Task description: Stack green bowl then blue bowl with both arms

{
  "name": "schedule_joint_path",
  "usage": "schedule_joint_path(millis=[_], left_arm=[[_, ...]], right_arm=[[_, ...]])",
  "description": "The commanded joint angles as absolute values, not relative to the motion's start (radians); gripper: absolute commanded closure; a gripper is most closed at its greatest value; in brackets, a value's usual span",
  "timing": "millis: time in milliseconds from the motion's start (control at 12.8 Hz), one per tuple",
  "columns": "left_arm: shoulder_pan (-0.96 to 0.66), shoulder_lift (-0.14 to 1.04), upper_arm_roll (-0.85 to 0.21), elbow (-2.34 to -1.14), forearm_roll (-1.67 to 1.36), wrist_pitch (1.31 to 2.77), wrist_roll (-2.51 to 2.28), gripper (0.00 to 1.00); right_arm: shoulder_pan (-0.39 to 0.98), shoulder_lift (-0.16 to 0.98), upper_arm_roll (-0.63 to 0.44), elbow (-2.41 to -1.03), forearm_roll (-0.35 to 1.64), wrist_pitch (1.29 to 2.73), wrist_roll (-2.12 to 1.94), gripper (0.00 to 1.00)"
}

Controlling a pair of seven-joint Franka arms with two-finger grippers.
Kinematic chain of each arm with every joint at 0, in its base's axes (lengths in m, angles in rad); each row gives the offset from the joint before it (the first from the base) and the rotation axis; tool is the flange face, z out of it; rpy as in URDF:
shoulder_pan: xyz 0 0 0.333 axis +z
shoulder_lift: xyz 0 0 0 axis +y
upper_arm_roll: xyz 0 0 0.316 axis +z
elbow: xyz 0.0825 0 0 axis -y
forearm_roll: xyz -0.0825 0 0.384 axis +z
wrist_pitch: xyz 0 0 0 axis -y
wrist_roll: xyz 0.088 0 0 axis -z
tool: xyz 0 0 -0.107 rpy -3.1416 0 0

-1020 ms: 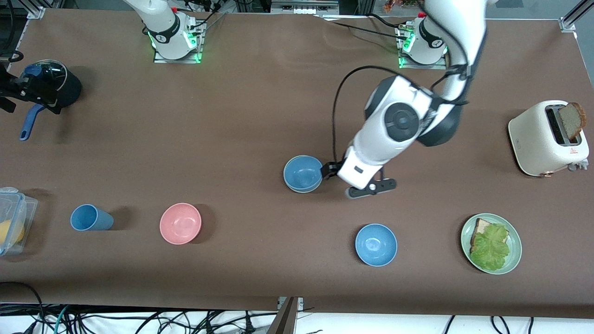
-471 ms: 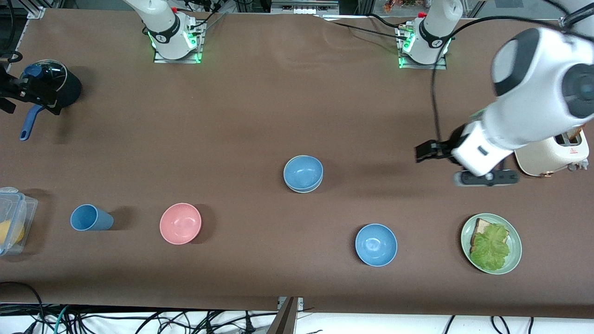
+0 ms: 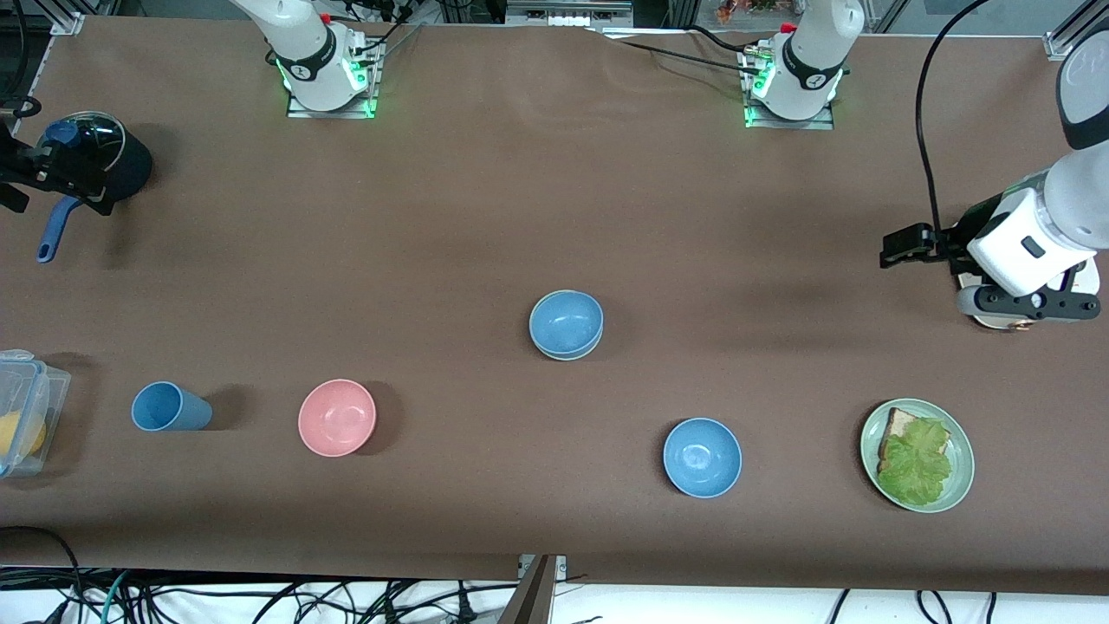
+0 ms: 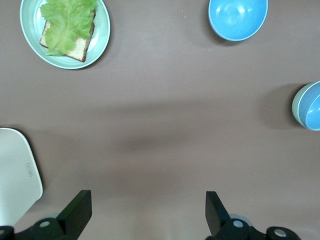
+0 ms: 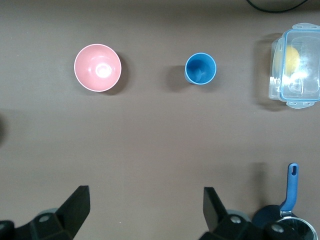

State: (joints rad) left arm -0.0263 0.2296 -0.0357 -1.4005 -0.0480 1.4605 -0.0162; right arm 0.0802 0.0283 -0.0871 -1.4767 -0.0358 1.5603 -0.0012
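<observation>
The steel-blue bowl (image 3: 566, 321) sits nested in the mint-green bowl (image 3: 548, 352) at mid-table; only the green rim shows under it. Both appear in the left wrist view, the blue bowl (image 4: 314, 107) inside the green bowl (image 4: 296, 106). My left gripper (image 3: 894, 247) is open and empty, up over the table beside the toaster, well away from the stack toward the left arm's end. Its jaws stand wide apart in the left wrist view (image 4: 147, 202). My right gripper (image 5: 145, 200) is open and empty, high over the right arm's end of the table near the pot.
A brighter blue bowl (image 3: 702, 457) and a green plate (image 3: 963, 472) with bread and lettuce lie nearer the front camera. A pink bowl (image 3: 337, 417), blue cup (image 3: 165, 407), clear box (image 3: 30, 407) and black pot (image 3: 121, 160) lie toward the right arm's end. The toaster (image 4: 15, 175) stands under the left arm.
The left arm has swung away from the stacked bowls toward the toaster, gripper empty. The blue bowl stays nested in the green bowl. The right arm has not visibly moved.
</observation>
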Motion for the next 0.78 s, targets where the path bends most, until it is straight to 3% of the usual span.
schedule_joint_path(millis=[0, 706], left_arm=[[0.015, 0.183, -0.061, -1.456, -0.021, 1.454, 0.026, 0.0], [0.017, 0.212, -0.052, -1.42, -0.023, 1.454, 0.067, 0.0]], right_arm=[[0.081, 0.038, -0.091, -1.451, -0.02, 1.555, 0.005, 0.0], [0.081, 0.038, -0.086, -1.451, -0.02, 1.568, 0.014, 0.0]])
